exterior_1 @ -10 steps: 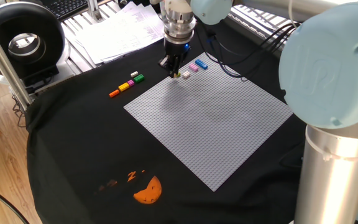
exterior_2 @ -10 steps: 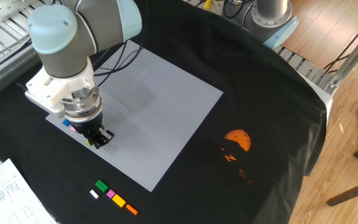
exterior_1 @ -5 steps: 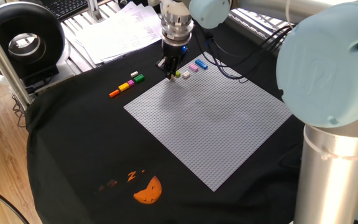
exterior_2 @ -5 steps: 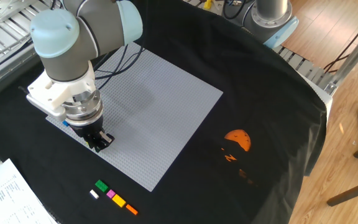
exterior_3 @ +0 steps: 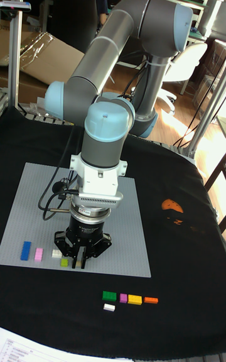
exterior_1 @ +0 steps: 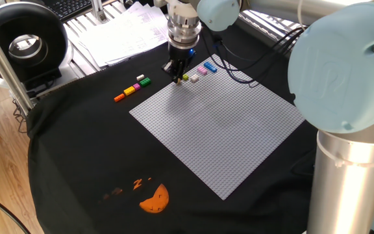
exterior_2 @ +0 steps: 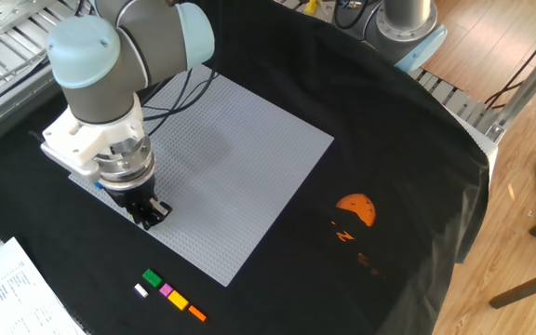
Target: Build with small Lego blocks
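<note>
gripper has shifted slightly along the baseplate edge beside the yellow-green brick, fingers narrow, a tan brick held between them; placement seems under way.

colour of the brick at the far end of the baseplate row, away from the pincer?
Blue brick; tall fixed view shows it best.

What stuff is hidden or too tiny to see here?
- End effector: the tall fixed view shows a tan brick between its fingers; both other fixed views are too small to tell.
- Bricks on the baseplate: in the other fixed view the arm hides nearly all of them.
- Loose row of bricks: too small to count studs.
- Papers: print unreadable.
</note>
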`<act>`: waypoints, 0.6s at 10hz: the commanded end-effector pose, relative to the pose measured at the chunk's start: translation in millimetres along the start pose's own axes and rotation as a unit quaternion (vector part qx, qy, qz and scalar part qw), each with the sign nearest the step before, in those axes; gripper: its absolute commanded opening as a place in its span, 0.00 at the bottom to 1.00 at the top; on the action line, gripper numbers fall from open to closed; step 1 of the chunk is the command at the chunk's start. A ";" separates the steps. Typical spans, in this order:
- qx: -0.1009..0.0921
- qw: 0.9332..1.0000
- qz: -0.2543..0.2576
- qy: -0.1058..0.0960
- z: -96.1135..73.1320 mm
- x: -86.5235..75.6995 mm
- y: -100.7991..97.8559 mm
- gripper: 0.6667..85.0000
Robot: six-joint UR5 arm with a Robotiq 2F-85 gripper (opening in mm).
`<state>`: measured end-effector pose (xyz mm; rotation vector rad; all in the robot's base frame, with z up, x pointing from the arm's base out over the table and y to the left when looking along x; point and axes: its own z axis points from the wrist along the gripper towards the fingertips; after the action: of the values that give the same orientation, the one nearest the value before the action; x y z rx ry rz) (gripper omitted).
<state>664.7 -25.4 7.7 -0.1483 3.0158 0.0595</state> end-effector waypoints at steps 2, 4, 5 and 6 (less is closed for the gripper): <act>-0.003 1.000 0.005 -0.004 1.1 -1.8 1.2 0.11; -0.003 1.000 0.005 -0.004 1.4 -2.1 0.8 0.11; -0.003 1.000 0.005 -0.004 1.1 -1.9 0.9 0.11; -0.002 1.000 0.005 -0.004 0.1 -1.9 0.5 0.11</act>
<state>665.6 -25.1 6.1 -0.1463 3.0117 0.0550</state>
